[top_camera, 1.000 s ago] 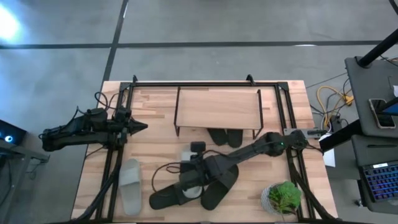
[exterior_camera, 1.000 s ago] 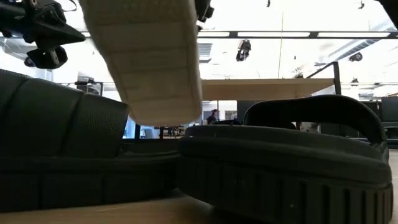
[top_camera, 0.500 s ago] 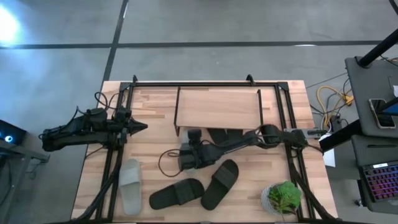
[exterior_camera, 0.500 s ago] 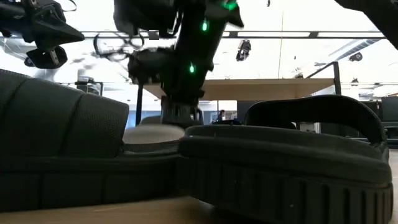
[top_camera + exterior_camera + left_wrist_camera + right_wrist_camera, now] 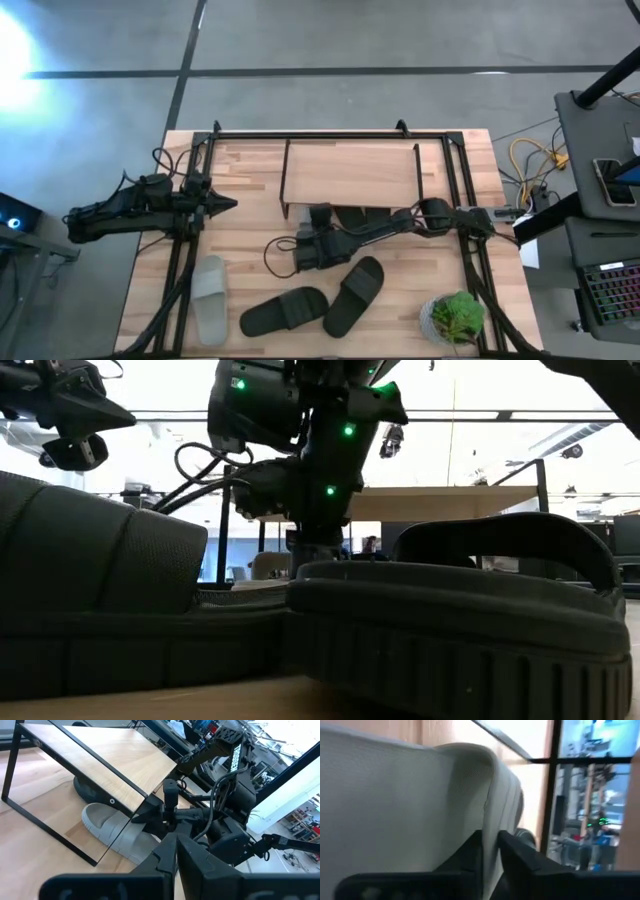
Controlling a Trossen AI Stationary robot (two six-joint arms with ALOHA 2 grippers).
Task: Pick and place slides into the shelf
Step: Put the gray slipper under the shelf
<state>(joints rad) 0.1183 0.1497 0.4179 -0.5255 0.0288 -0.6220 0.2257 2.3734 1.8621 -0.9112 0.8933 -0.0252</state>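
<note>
A light grey slide (image 5: 112,832) lies on the table with one end under the shelf (image 5: 350,170), its top board (image 5: 100,755) on black legs. My right gripper (image 5: 162,817) is at the slide's other end, just letting go of it; its strap (image 5: 420,795) fills the right wrist view. Two black slides (image 5: 360,216) lie under the shelf. Two more black slides (image 5: 285,310) (image 5: 355,293) and a second grey slide (image 5: 208,298) lie near the table's near edge. My left gripper (image 5: 228,204) waits shut over the table's left side. My right gripper is opening to let go of the grey slide's strap at its edge (image 5: 492,785) between its two fingers (image 5: 517,855), coming at a downward slant from the table's near right side. The slide sits flat with its sole on the table, its far end beneath the shelf board.
A potted plant (image 5: 455,318) stands at the table's near right corner. A black frame (image 5: 330,133) runs around the table's edges. Cables (image 5: 275,250) trail beside the right arm. In the low view the two near black slides (image 5: 460,630) block most of the sight.
My right gripper has carried the grey slide from above the near black slides toward the far edge and down. The slide, lifted with its sole showing a second ago, now lies on the table with its end under the shelf.
</note>
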